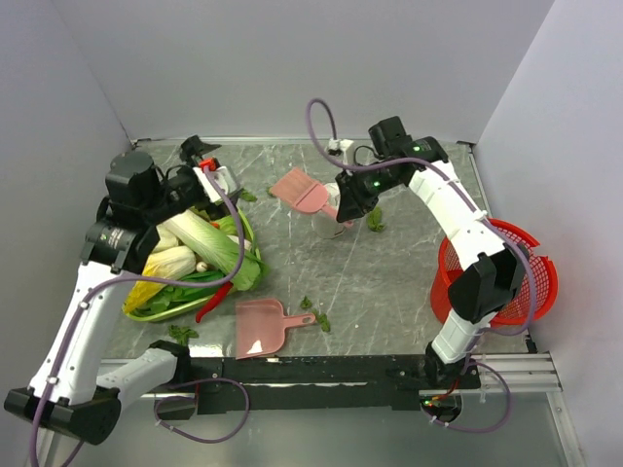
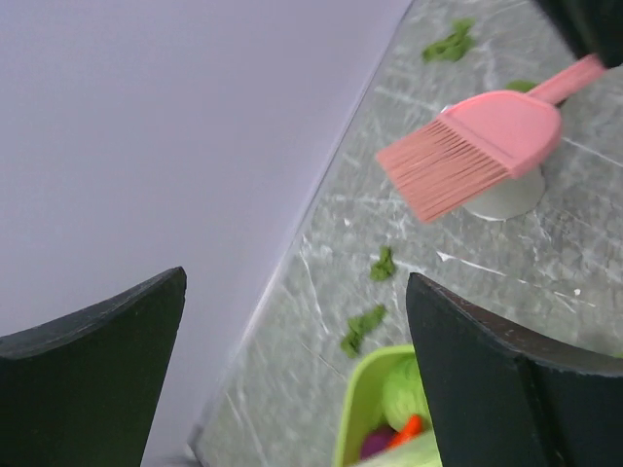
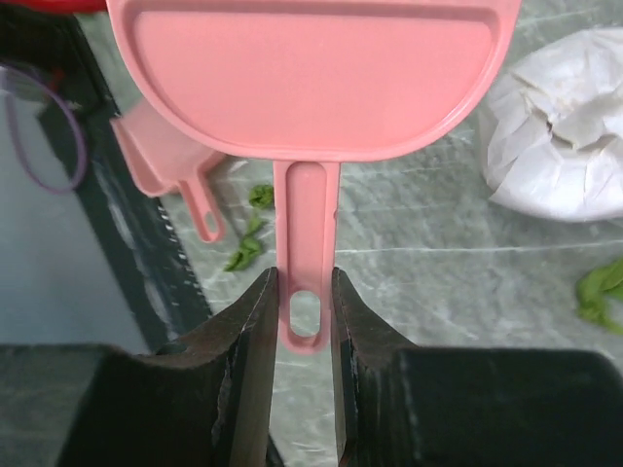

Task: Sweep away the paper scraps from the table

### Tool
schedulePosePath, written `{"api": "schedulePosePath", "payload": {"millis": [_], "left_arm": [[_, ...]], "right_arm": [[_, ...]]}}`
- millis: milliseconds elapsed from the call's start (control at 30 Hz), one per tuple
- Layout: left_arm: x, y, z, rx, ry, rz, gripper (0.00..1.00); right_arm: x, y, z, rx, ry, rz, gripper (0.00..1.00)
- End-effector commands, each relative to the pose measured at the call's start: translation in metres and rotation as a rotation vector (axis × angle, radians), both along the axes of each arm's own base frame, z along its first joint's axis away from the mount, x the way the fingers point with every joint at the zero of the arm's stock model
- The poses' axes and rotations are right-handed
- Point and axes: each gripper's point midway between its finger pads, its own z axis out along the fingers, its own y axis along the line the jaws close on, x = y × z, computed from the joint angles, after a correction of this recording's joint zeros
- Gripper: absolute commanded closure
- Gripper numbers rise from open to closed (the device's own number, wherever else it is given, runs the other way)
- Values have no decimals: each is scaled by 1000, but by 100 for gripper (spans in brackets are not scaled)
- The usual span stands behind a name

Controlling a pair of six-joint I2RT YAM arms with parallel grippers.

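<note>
My right gripper (image 3: 305,287) is shut on the handle of a pink brush (image 3: 311,78) and holds it over the far middle of the table (image 1: 389,282), as the top view shows (image 1: 300,189). Dark-green paper scraps lie by the right gripper (image 1: 375,220), near the pink dustpan (image 1: 314,314), at the front left (image 1: 181,334) and by the tray's far end (image 1: 247,195). My left gripper (image 2: 297,282) is open and empty, raised over the far left corner (image 1: 200,153). Its view shows scraps (image 2: 361,329) and the brush (image 2: 472,151).
The pink dustpan (image 1: 261,327) lies at the front middle. A green tray (image 1: 244,230) of cabbages and lettuces fills the left. A red basket (image 1: 496,274) hangs at the right edge. A white crumpled lump (image 3: 565,136) sits under the brush.
</note>
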Motion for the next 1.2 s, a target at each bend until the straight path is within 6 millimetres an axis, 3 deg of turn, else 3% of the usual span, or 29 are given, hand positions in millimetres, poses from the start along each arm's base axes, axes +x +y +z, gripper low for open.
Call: {"api": "schedulePosePath", "payload": {"millis": [0, 133, 167, 267, 433, 667, 700, 967, 1000, 1033, 1067, 1167], "left_arm": [[-22, -35, 6, 117, 17, -232, 3], [-37, -77, -17, 224, 6, -370, 5], [-34, -80, -26, 275, -22, -365, 6], [-39, -98, -28, 314, -110, -407, 5], [-46, -119, -49, 384, -32, -476, 11], [-39, -122, -76, 474, -47, -431, 17], [-37, -125, -72, 466, -70, -416, 19], [-24, -120, -80, 484, -27, -330, 53], [-25, -120, -81, 475, -17, -327, 56], [-25, -121, -82, 445, 12, -310, 62], [-26, -123, -82, 418, 39, -307, 66], [-36, -126, -91, 330, 197, -291, 87]], "right_arm": [[-27, 18, 51, 194, 38, 85, 100], [-37, 19, 50, 207, 84, 102, 100], [-41, 18, 46, 197, 113, 105, 100], [-49, 19, 47, 219, 139, 119, 100], [-55, 22, 56, 260, 152, 129, 100], [-58, 23, 61, 276, 153, 144, 100], [-58, 23, 60, 277, 156, 144, 100], [-64, 22, 66, 291, 141, 159, 100], [-63, 22, 67, 287, 127, 159, 98], [-60, 20, 68, 284, 102, 160, 89], [-59, 19, 70, 283, 84, 166, 73], [-45, 11, 86, 309, -34, 157, 50]]}}
